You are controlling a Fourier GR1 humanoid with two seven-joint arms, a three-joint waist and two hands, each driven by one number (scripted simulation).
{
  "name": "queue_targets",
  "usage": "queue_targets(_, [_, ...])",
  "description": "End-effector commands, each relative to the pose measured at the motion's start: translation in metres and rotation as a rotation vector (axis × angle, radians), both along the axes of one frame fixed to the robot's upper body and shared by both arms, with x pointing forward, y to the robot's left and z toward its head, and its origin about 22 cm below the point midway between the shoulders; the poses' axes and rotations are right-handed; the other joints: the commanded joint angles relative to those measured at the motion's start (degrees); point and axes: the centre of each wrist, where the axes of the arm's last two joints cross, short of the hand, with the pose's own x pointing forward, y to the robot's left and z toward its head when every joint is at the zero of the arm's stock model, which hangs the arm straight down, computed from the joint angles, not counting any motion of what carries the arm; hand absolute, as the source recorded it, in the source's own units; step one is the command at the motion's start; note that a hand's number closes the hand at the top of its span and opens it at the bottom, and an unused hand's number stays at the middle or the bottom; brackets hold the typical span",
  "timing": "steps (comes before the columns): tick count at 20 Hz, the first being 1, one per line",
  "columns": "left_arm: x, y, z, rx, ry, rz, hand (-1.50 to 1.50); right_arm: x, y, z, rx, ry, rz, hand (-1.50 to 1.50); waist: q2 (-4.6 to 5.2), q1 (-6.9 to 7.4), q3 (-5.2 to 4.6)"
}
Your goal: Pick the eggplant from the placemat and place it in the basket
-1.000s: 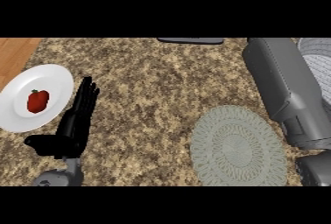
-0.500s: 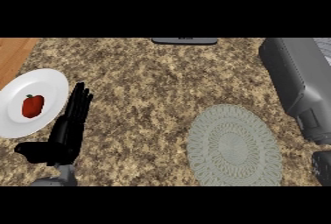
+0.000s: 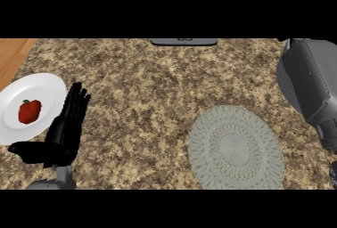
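Head view, my left hand (image 3: 63, 136) resting lower left, fingers straight, holding nothing, just beside the plate (image 3: 46, 87) carrying a red pepper (image 3: 29, 111), placemat (image 3: 236, 147) on the table (image 3: 151, 89), right forearm (image 3: 309, 80) at right edge, its hand out of view, I cannot tell where the eggplant is.

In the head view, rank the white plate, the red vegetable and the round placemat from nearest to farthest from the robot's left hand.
1. White plate: right beside the left hand, at the view's left edge.
2. Red vegetable: on that plate, a little further left.
3. Placemat: farthest, across the counter on the right side.
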Motion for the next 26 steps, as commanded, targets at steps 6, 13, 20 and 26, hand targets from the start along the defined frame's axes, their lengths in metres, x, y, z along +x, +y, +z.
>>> queue_targets(6, [-0.013, -0.014, -0.005, -0.006, -0.004, 0.013, 0.0, -0.025, -0.058, -0.04, 0.047, 0.049, -0.1, 1.5, -0.09, -0.26, 0.03])
queue_targets(13, [0.007, -0.009, 0.0, 0.004, -0.007, 0.029, 0.0, -0.035, -0.052, -0.073, 0.065, 0.142, -0.111, 1.5, -0.07, -0.58, 0.01])
queue_targets(20, [-0.006, -0.003, -0.006, -0.01, -0.021, -0.014, 0.0, -0.047, -0.103, -0.076, 0.106, 0.064, -0.125, 1.5, 0.29, 0.55, 0.06])
queue_targets(26, [-0.002, 0.012, 0.001, -0.014, -0.003, -0.006, 0.0, -0.062, -0.105, -0.1, 0.139, 0.037, -0.121, 1.5, 0.11, 0.07, 0.04])
